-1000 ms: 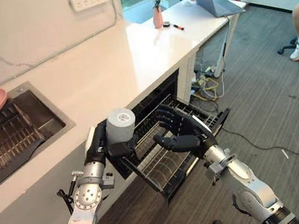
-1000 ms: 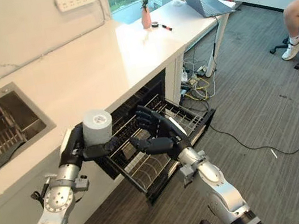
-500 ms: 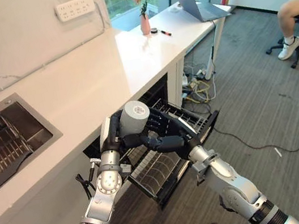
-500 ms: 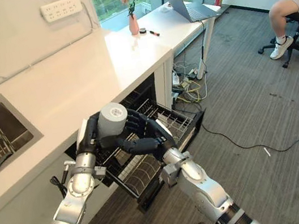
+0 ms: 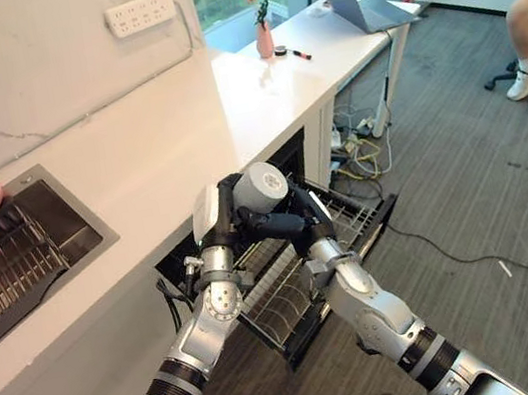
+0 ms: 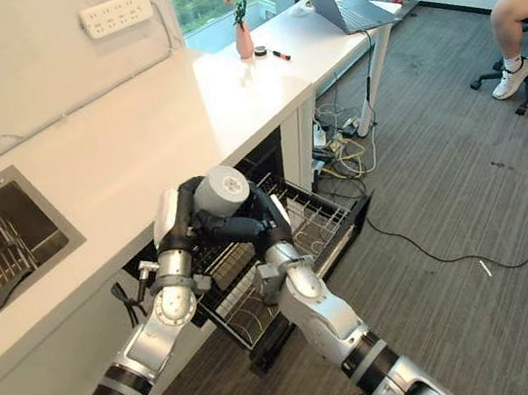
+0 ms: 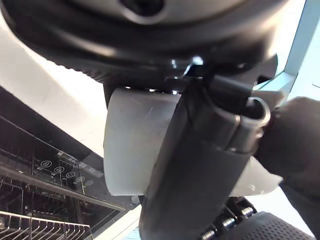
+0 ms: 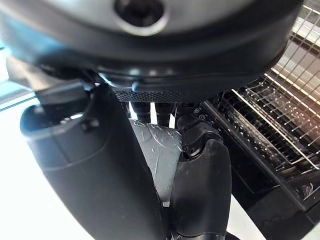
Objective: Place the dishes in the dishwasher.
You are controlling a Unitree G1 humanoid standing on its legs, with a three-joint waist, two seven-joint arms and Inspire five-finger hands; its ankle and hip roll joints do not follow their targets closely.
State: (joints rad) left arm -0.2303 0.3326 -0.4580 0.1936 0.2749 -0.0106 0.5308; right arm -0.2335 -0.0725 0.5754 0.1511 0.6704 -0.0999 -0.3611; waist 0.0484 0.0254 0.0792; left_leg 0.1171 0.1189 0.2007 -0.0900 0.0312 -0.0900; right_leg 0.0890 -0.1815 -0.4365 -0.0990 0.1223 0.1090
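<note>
Above one pulled-out dishwasher rack [image 5: 289,285], left hand [image 5: 221,210] clasps one cup, right hand [image 5: 283,223] still open at it [image 5: 260,188].

**Rack access partly blocked by hands**

Both hands, left hand [image 5: 218,215] and right hand [image 5: 286,222], with the grey cup [image 5: 260,187] crowd the pulled-out rack [image 5: 282,291] at 12 o'clock. Rack's 4 o'clock end stays open; countertop edge [image 5: 266,146] overhangs behind.

Right hand [image 5: 283,223] now on cup [image 5: 260,187]

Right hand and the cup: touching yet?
Touching. The right wrist view shows the right hand's fingers still open against the grey cup; the left hand holds it.
</note>
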